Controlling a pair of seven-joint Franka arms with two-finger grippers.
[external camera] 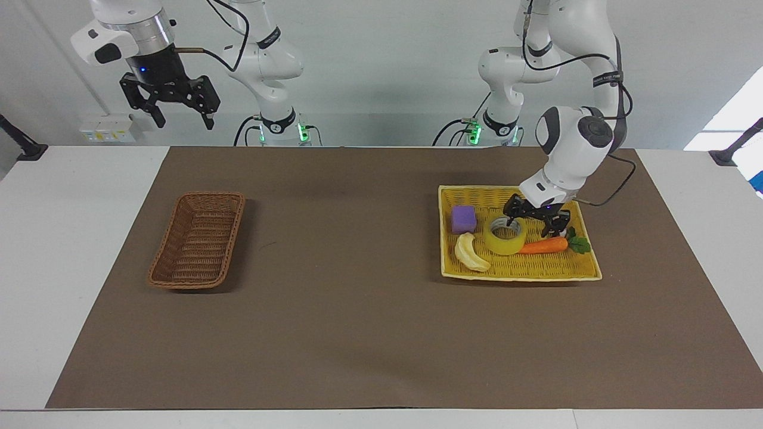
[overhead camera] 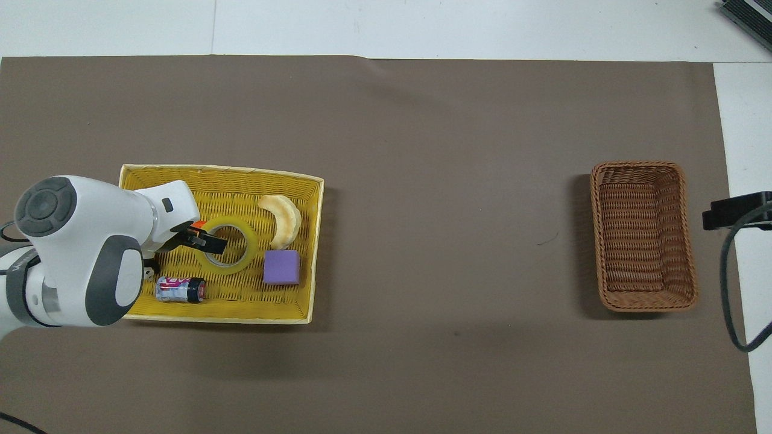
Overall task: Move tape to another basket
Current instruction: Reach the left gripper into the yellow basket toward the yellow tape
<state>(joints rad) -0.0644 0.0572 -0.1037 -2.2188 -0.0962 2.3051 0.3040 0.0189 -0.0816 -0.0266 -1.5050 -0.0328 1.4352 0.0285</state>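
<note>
The tape (external camera: 501,243) (overhead camera: 239,260), a yellow-green roll lying flat, sits in the middle of a yellow woven tray (external camera: 518,276) (overhead camera: 211,319) toward the left arm's end. My left gripper (external camera: 529,229) is above the tray and open, over the roll and the carrot. One finger (overhead camera: 212,243) is above the roll and the other is outside, by the carrot (external camera: 545,245). Whether a finger touches the tape I cannot tell. The dark-brown wicker basket (external camera: 199,238) (overhead camera: 642,235) stands empty toward the right arm's end. My right gripper (external camera: 170,104) waits open, high above that end.
In the tray around the tape lie a purple cube (external camera: 463,218) (overhead camera: 281,267), a banana (external camera: 471,253) (overhead camera: 282,220) and a small can (overhead camera: 180,289). The left arm covers a toy panda. Brown mat (external camera: 357,298) lies between tray and basket.
</note>
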